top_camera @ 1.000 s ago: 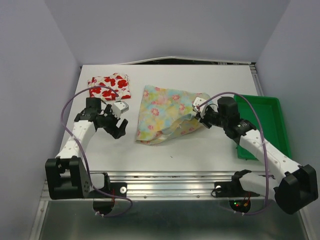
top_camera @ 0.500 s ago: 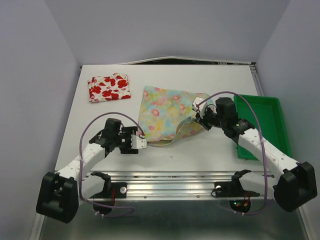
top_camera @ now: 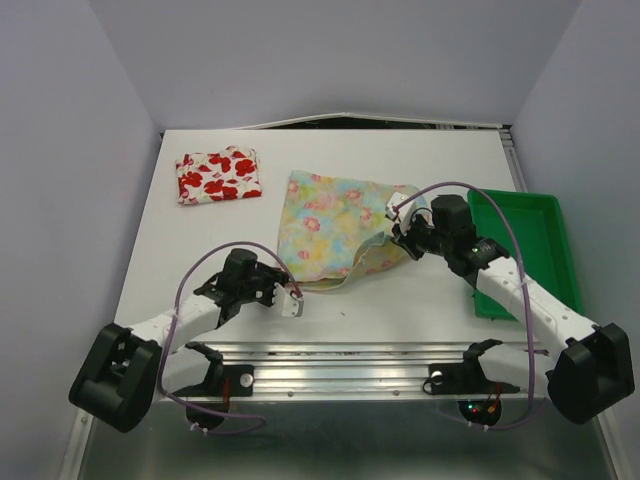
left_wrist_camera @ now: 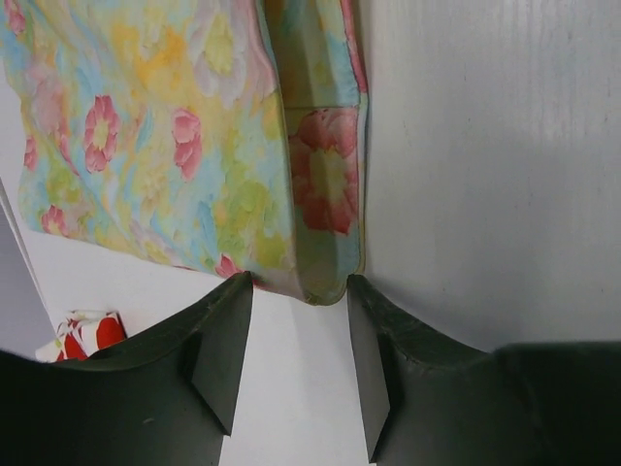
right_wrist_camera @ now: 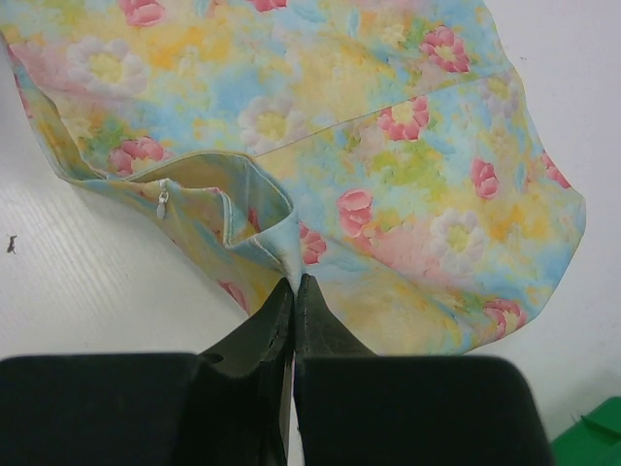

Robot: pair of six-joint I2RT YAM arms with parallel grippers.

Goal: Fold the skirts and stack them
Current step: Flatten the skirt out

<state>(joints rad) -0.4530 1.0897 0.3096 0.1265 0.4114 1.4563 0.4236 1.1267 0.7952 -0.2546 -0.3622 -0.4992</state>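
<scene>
Top external view: the pale yellow skirt (top_camera: pixel 330 215) lies spread near the middle of the white table (top_camera: pixel 420 160). Its left and far edges are straight. Its right side is drawn up into a soft peak where the right gripper (top_camera: pixel 395 215) has its fingers pressed together on a pinch of cloth. The right wrist view shows that pinch at a folded hem beside a small zipper pull, with the thin fabric rumpled into an open pocket there. The left gripper (top_camera: pixel 293 300) sits low at the skirt's near corner. In the left wrist view its dark jaws stand apart, one on each side of the hemmed corner, with the tips just at the cloth edge and not clamped on it. The red-flowered skirt (top_camera: pixel 218 175) is folded into a small, neat rectangle at the far left of the table, well apart from the pale one. Bare tabletop runs between the two skirts, along the far edge, and to the right of the left gripper toward the near rail. The green tray (top_camera: pixel 535 235), smooth plastic with a raised rim, lies along the table's right edge beside the right arm.
</scene>
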